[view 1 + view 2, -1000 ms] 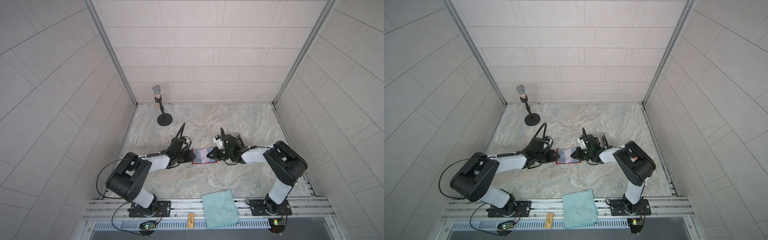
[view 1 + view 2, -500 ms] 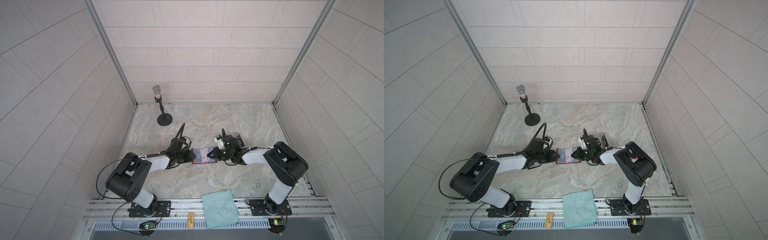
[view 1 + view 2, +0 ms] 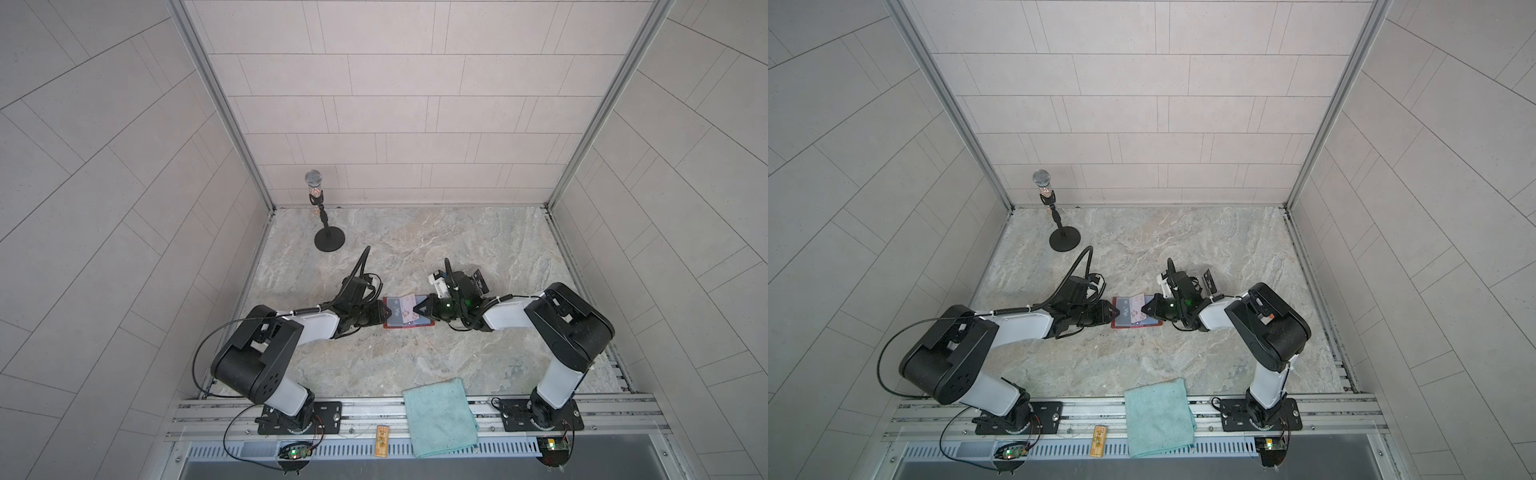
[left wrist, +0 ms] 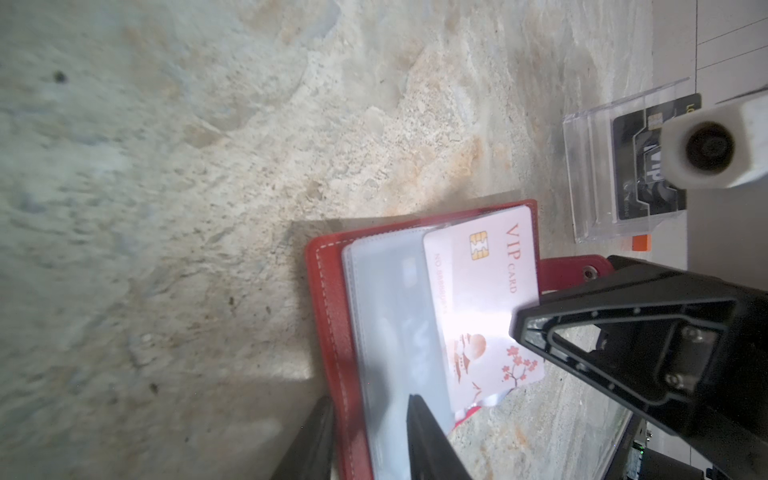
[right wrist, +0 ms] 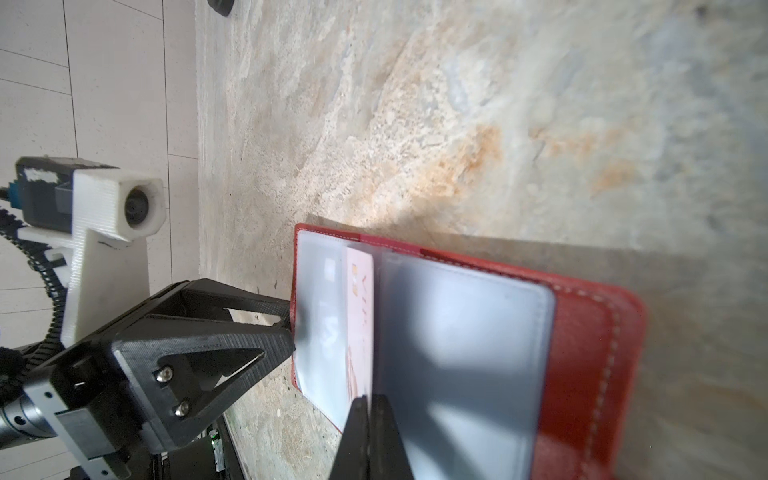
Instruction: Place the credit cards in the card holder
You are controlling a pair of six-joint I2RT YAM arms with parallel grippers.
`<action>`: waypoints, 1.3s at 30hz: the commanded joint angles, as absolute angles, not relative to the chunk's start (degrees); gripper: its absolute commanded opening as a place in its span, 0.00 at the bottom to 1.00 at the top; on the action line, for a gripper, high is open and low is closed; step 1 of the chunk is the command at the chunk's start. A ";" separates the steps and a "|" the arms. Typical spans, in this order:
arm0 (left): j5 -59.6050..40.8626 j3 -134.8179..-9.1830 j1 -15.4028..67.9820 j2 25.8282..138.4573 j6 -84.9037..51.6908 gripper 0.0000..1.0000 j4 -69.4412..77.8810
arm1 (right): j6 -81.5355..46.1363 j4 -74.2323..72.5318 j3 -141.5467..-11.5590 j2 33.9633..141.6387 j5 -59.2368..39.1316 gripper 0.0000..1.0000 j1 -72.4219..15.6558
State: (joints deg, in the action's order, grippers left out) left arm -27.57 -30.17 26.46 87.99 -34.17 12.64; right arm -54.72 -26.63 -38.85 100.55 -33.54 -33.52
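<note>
Where the right gripper [image 3: 415, 310] reaches, a clear box [image 4: 590, 178] (half-hidden) stands behind.

Both arms reach low and inward over the worktop [image 3: 415, 232], forearms almost level, so the grippers face each other tip to tip. The left gripper [image 3: 387, 312] is partly closed, clamping the card holder [image 4: 328, 299] by its edge. The right gripper [image 3: 414, 311] is pinched tight on a pale pink card [image 4: 486, 282].
</note>
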 commanded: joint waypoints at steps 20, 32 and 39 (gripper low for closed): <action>-27.67 -27.95 26.62 89.65 -34.59 0.40 7.12 | -55.75 -24.87 -37.77 103.71 -31.47 0.00 -36.36; -27.63 -27.86 26.62 89.90 -34.68 0.40 7.29 | -54.88 -21.80 -38.84 102.51 -30.13 0.29 -37.22; -28.34 -27.77 26.62 90.52 -34.69 0.40 7.82 | -51.77 -15.64 -41.41 100.99 -28.34 0.45 -37.96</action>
